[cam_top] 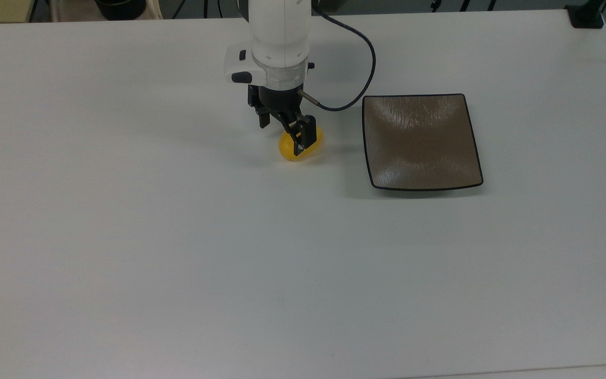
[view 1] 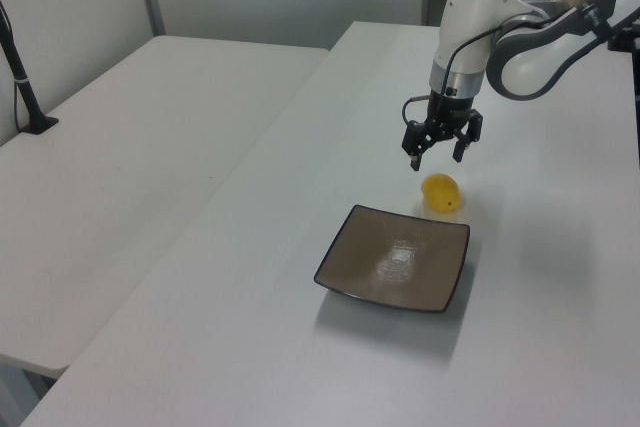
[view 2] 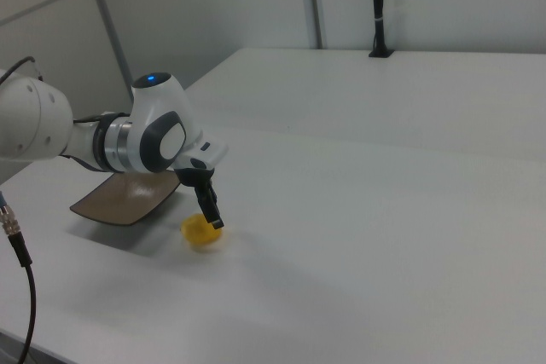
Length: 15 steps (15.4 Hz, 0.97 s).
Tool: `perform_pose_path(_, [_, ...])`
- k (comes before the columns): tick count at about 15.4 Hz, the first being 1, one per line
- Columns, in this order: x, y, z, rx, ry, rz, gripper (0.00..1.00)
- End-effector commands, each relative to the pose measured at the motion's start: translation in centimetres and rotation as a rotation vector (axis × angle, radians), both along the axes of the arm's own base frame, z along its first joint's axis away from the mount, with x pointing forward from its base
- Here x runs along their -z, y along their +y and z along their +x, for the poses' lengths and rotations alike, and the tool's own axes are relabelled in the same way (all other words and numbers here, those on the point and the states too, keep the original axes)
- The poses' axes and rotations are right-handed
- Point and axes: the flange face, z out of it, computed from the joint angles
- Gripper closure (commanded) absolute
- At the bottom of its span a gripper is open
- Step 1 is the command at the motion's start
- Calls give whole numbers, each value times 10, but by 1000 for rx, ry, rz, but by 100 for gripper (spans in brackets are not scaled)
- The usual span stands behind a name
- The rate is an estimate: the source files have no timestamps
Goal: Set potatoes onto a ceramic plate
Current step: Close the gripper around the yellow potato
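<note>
The yellow potato point(cam_top: 288, 149) lies on the white table, just off the brown square plate's point(cam_top: 421, 142) left edge in the top view. My gripper point(cam_top: 284, 131) hangs open a little above the potato, one finger on either side of it, holding nothing. In the left view the gripper point(view 1: 436, 155) sits just over the potato point(view 1: 441, 193), with the plate point(view 1: 395, 257) in front. In the right view one finger point(view 2: 210, 208) reaches down over the potato point(view 2: 202, 233), and the arm hides part of the plate point(view 2: 119, 200).
A black cable point(cam_top: 360, 79) loops from the wrist toward the plate's far corner. A black clamp point(cam_top: 587, 16) stands at the table's far right corner in the top view. A second white table point(view 1: 130, 147) adjoins on the left view's left.
</note>
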Motion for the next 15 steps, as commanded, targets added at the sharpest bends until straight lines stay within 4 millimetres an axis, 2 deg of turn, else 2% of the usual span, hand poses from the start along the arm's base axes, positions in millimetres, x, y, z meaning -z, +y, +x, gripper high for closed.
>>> perform_pose_path(1, [5, 3, -1, 9, -14, -4, 0])
perform_pose_path(12, [29, 14, -9, -16, 38, -12, 0])
perform_pose_path(15, [38, 24, -11, -39, 53, -15, 0])
